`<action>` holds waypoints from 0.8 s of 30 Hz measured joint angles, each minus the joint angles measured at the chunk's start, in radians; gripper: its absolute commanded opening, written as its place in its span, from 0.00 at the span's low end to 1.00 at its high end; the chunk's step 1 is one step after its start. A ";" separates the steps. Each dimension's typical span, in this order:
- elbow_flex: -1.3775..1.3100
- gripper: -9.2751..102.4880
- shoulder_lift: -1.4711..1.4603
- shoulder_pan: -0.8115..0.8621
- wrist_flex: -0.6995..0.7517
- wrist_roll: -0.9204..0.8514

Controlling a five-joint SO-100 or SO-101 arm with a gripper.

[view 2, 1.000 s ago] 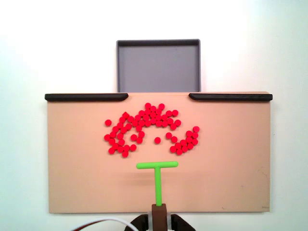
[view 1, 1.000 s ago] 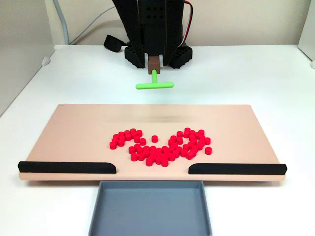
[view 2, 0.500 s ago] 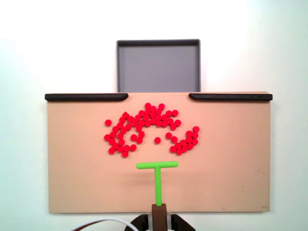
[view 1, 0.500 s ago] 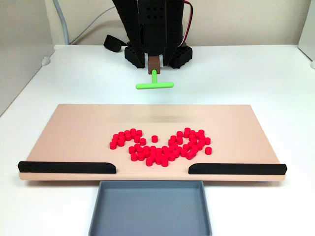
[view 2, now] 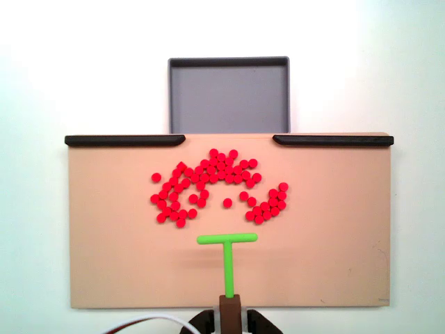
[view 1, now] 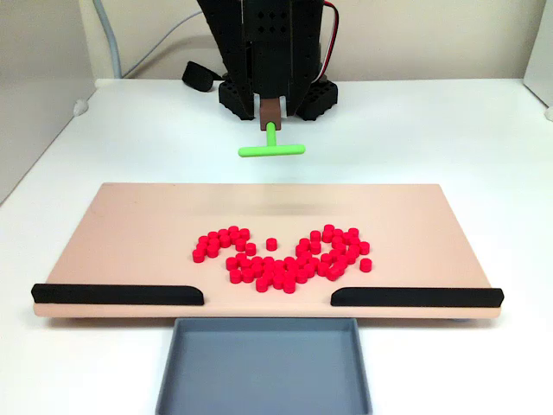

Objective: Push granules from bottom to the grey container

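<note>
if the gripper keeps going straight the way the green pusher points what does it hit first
Probably the lone granule ahead of the pusher, then the main cluster; the pusher's height above the board is unclear.

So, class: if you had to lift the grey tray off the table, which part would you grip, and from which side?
Probably grip the grey container by its low raised rim, on the edge farthest from the beige board. The rim is the only raised part, and that side is open, while the board butts against the opposite edge.
</note>
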 measured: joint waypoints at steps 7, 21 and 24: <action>0.000 0.08 0.000 0.000 0.000 0.000; 0.000 0.08 0.000 0.008 0.000 0.037; 0.000 0.08 0.000 0.008 0.000 0.063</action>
